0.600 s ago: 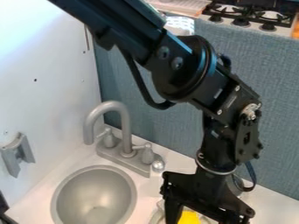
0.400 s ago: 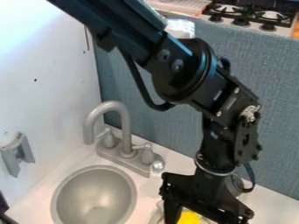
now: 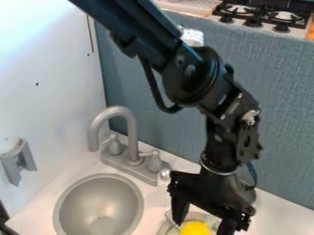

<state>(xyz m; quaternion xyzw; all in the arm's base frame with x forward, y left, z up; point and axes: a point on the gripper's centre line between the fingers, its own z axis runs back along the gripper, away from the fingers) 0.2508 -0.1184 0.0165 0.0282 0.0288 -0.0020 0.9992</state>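
From where I stand, the black hand (image 3: pixel 202 225) hangs over the worktop (image 3: pixel 273 215), fingers apart. A yellow thing (image 3: pixel 194 228) in a shallow dish (image 3: pixel 166 227) lies low between them, with no clear long axis.

bright glare washes out the upper left of the white wall (image 3: pixel 43 50); soft highlights gleam on the faucet (image 3: pixel 132 137) and sink (image 3: pixel 98 199).

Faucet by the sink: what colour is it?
The faucet is grey, seen best in the camera view.
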